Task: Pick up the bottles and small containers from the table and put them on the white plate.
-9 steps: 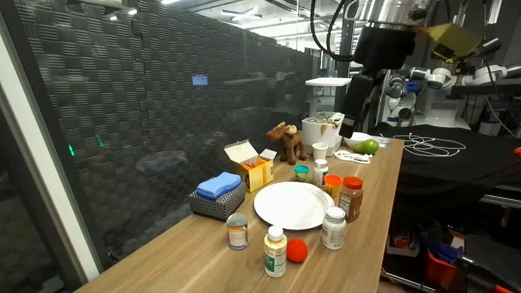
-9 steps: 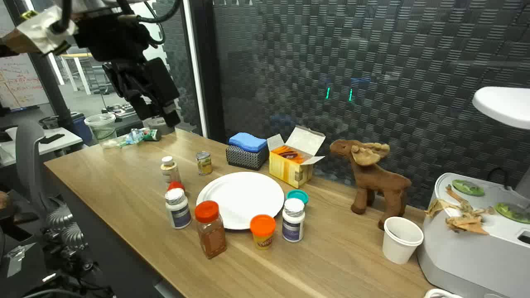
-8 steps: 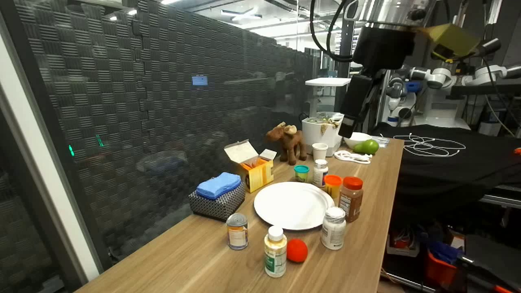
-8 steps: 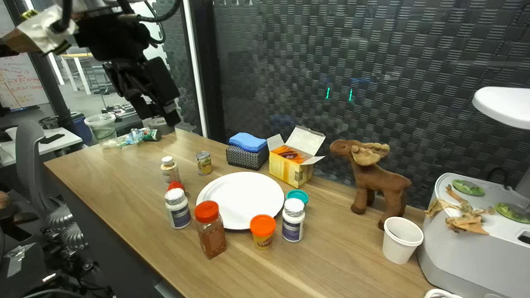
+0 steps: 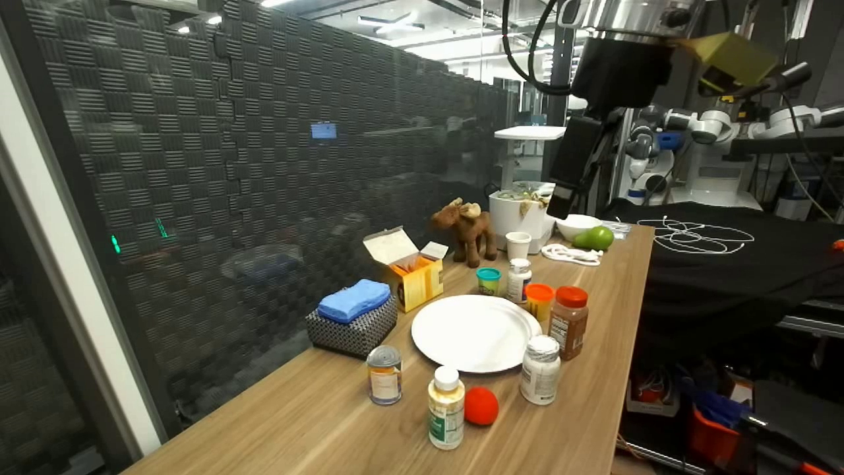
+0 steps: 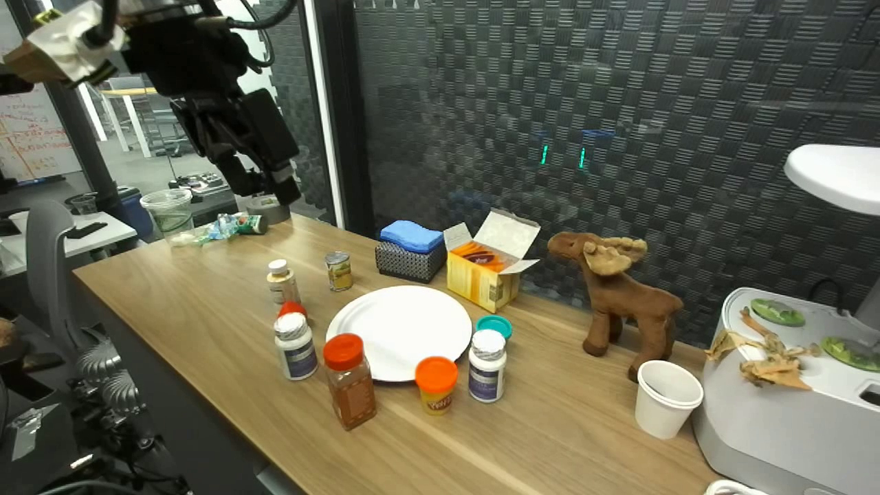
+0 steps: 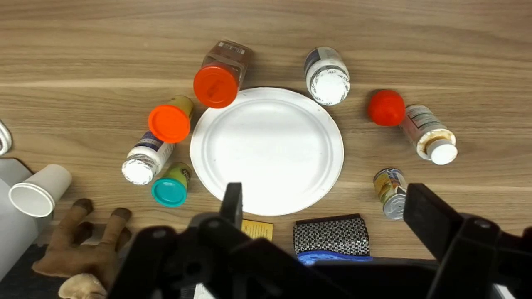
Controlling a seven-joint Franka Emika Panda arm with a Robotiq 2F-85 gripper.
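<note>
White plate (image 7: 267, 151), brown wood-grained table (image 7: 457, 74)

You have open room above the plate (image 7: 268, 151) and between the jar (image 7: 222, 74) and white bottle (image 7: 327, 77), while the orange tub (image 7: 171, 120) and yellow box (image 6: 481, 280) crowd the rim

bright ceiling lights (image 5: 399, 27) in an exterior view, wrist view's nearly blowing out the white plate (image 7: 267, 151), shadows pretty soft

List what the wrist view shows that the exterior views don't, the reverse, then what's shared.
Wrist view only: a look down through the open gripper; no extra object I can make out.
Exterior views only: flat white panel in both; white bowl and green fruit in an exterior view.
Shared: white plate, silvery can and moose toy.
</note>
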